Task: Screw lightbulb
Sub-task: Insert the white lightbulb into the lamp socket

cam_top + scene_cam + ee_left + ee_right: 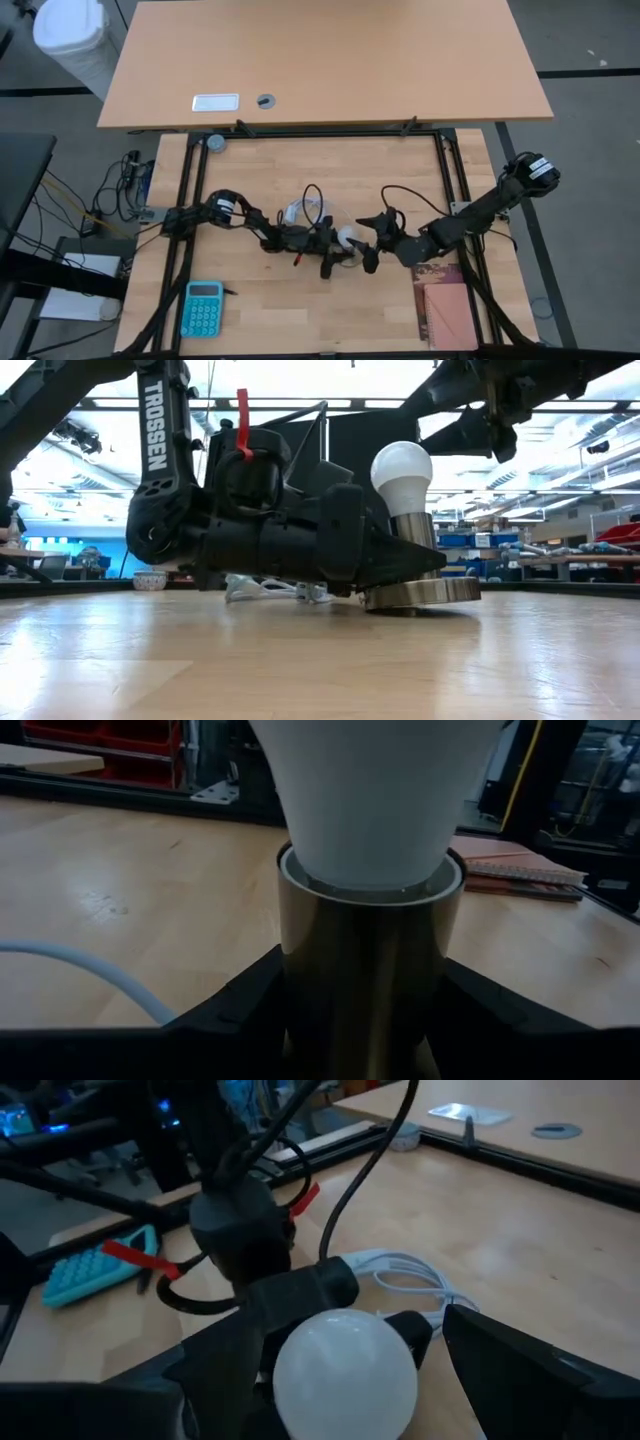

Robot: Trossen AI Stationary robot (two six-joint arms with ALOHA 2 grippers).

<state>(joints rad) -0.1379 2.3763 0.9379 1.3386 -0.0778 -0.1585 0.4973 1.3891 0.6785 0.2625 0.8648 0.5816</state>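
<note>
lightbulb (pixel 401 468): matt white, smooth | socket (pixel 420 592): glossy brass-toned metal | table (pixel 320 660): smooth light wood

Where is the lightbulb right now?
The lightbulb stands upright in its metal socket near the table's middle in the high view, between the left gripper and right gripper.

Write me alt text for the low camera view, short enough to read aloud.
A white lightbulb stands upright in a brass-coloured socket on a wooden table. The left gripper lies low, its jaws on either side of the socket. The right gripper hangs above.
</note>
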